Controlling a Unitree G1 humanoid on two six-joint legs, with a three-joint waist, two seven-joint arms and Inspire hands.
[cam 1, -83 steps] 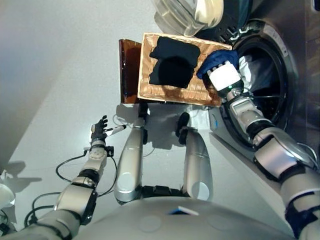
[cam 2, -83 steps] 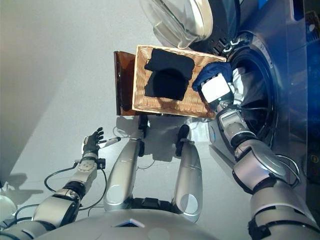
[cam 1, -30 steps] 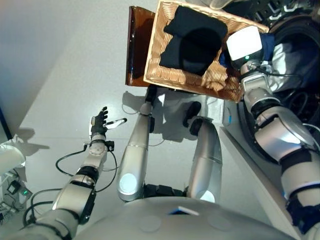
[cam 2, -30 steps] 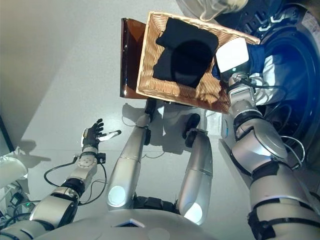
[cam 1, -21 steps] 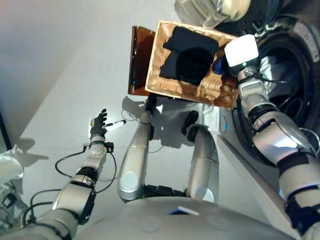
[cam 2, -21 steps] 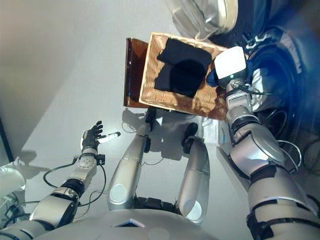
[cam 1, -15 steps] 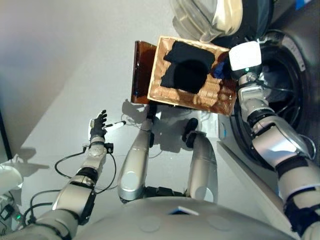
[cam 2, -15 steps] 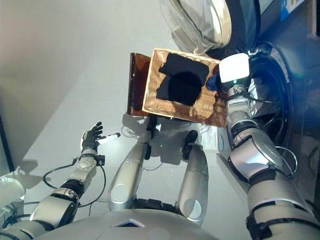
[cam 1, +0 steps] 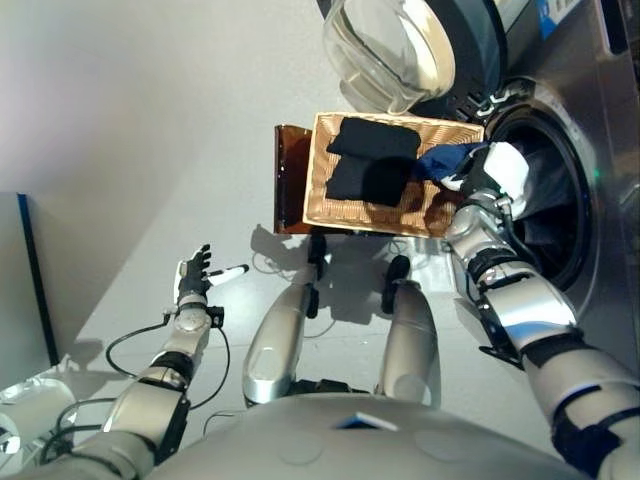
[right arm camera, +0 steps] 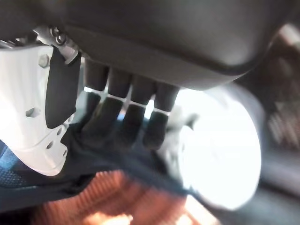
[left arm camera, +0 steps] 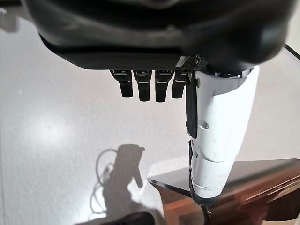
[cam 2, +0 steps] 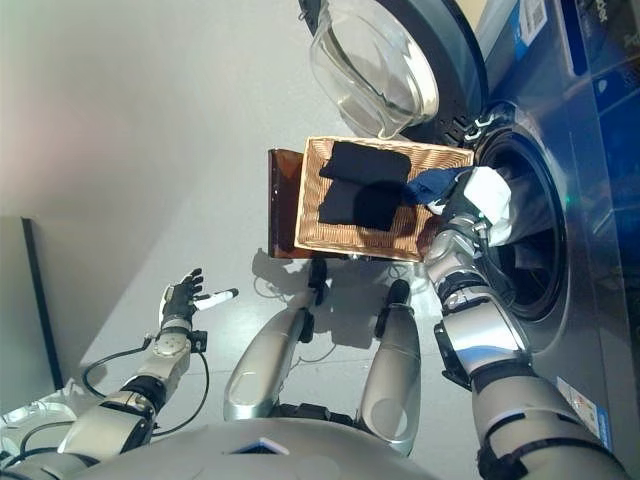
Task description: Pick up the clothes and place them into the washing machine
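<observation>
The right robot hand (cam 1: 478,178) reached out at the mouth of the front-loading washing machine's round drum opening (cam 1: 545,200), its fingers (right arm camera: 126,117) curled round a dark blue piece of cloth (cam 1: 447,159) with the white-covered thumb (right arm camera: 28,112) pressed against it — a firm grasp, as the right wrist view showed. The blue cloth trailed from the hand across the right edge of the rectangular woven wicker basket (cam 1: 330,205), so it hung between the basket and the drum opening, not yet inside the machine.

A black folded garment (cam 1: 370,165) lay inside the basket, spread over its upper half and touching the blue cloth at its right edge. The basket rested on a dark brown, glossy low bench (cam 1: 290,180) that stuck out past the basket's left side. Pale laundry (cam 1: 545,185) already showed within the drum. The washing machine's clear glass door (cam 2: 375,70) stood swung open above the basket.

The left robot hand (cam 1: 194,275) hung well apart from all this, low on the left over the grey floor (cam 1: 130,120) — fingers (left arm camera: 140,84) straight and relaxed, white-covered thumb (left arm camera: 218,136) extended, nothing in it.
</observation>
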